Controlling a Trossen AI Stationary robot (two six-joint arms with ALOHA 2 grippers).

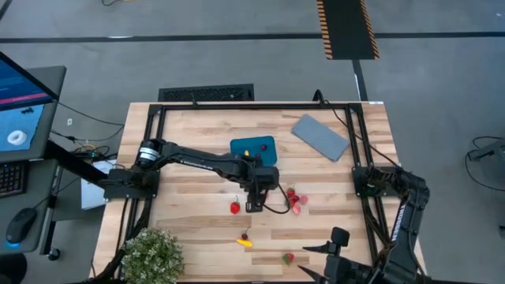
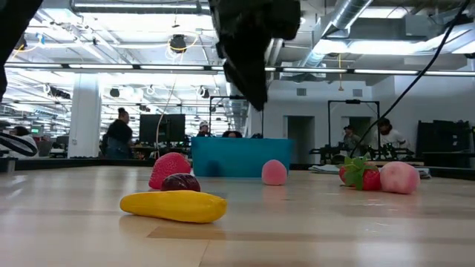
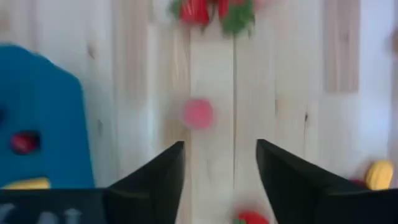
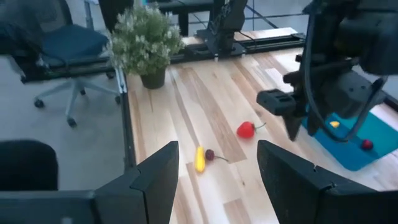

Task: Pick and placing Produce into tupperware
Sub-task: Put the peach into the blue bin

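Pale wood tabletop (image 1: 203,129) carries the scattered produce — a small pink round piece (image 3: 198,114) lies just ahead of the left claw (image 3: 219,163), whose fingers stand spread with nothing between them. The teal tupperware (image 1: 254,149) beside that claw holds a dark red berry (image 3: 23,142) and a yellow piece (image 3: 25,183). The right claw (image 4: 217,163) waits, also spread, at the table's near right corner.

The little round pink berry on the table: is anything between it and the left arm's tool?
Nothing visible. The small round pink berry lies alone on bare wooden table just ahead of the left tool, whose dark fingers stand apart with open space between.
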